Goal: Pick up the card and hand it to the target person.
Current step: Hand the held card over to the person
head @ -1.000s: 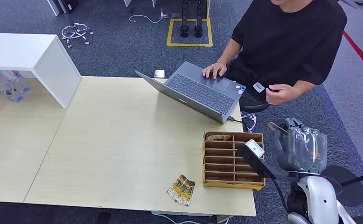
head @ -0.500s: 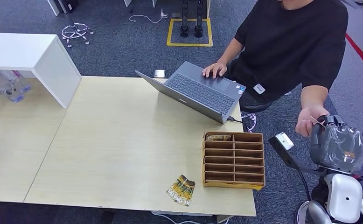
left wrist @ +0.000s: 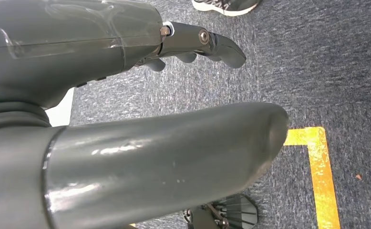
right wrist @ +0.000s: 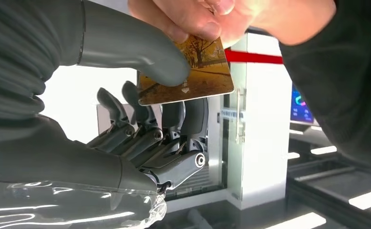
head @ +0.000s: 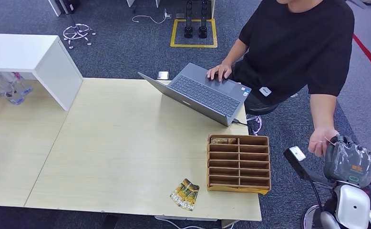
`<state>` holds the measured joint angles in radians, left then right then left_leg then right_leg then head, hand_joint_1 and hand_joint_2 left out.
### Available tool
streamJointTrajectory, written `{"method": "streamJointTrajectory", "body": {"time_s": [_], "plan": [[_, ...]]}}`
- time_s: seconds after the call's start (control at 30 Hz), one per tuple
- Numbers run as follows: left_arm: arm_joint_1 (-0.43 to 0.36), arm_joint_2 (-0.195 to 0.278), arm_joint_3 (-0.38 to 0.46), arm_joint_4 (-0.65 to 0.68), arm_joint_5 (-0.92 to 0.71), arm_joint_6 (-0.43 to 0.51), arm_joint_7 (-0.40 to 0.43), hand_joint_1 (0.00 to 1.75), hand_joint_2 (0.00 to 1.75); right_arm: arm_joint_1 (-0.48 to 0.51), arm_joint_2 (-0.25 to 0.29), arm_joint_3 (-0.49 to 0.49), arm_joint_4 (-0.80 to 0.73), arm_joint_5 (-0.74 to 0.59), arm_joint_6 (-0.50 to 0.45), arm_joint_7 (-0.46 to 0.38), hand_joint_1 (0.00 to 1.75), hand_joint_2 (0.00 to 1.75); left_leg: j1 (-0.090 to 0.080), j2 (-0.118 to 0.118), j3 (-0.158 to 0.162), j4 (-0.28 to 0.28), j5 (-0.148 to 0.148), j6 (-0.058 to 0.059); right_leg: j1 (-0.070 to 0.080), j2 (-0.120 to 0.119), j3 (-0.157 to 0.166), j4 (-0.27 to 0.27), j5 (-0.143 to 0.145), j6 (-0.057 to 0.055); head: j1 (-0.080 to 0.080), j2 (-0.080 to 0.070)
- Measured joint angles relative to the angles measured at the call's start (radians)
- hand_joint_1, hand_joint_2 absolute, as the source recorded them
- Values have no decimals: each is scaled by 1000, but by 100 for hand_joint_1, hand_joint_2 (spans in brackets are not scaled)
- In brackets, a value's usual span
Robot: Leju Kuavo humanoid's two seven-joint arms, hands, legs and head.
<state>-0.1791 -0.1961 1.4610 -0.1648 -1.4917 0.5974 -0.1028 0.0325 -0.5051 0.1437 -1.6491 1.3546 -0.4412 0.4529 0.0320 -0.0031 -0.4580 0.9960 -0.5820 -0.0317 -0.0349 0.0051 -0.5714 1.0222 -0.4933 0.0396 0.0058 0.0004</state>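
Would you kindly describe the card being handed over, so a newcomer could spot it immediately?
Look past the table's right end, where the seated person's hand meets the right robot hand. The card sits between them, pinched by the robot thumb and gripped by the person. Like the fanned yellow cards on the table, it is flat and rigid; it has an autumn-tree picture.

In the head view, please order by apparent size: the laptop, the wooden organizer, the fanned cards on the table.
1. laptop
2. wooden organizer, not much smaller, and nearer the camera, so this gap is unsure
3. fanned cards, clearly smallest
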Motion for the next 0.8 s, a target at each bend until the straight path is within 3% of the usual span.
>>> {"method": "streamJointTrajectory", "body": {"time_s": [0.03,0.13,0.17,0.4,0.63,0.8], "plan": [[0,0,0,0,0,0,0,0,0,2,0,0,10,-4,4,1,113,175,0,0,0,0,0,0,0,0,0,0,0,0,0,0],[0,0,0,0,0,0,0,0,0,7,0,1,33,-12,11,3,14,175,0,0,0,0,0,0,0,0,0,0,0,0,0,0],[0,0,0,0,0,0,0,0,0,8,0,1,39,-13,12,3,0,175,0,0,0,0,0,0,0,0,0,0,0,0,0,0],[0,0,-1,0,-1,0,0,0,0,10,0,2,58,-27,17,8,0,175,0,0,0,0,0,0,0,0,0,0,0,0,0,0],[0,0,-1,0,-1,2,1,0,0,18,18,0,76,-235,-76,4,0,175,0,0,0,0,0,0,0,0,0,0,0,0,0,0],[0,0,-1,0,-1,4,1,0,0,19,27,0,75,-275,-90,-4,0,175,0,0,-1,0,0,0,0,0,0,0,0,0,0,0]]}}
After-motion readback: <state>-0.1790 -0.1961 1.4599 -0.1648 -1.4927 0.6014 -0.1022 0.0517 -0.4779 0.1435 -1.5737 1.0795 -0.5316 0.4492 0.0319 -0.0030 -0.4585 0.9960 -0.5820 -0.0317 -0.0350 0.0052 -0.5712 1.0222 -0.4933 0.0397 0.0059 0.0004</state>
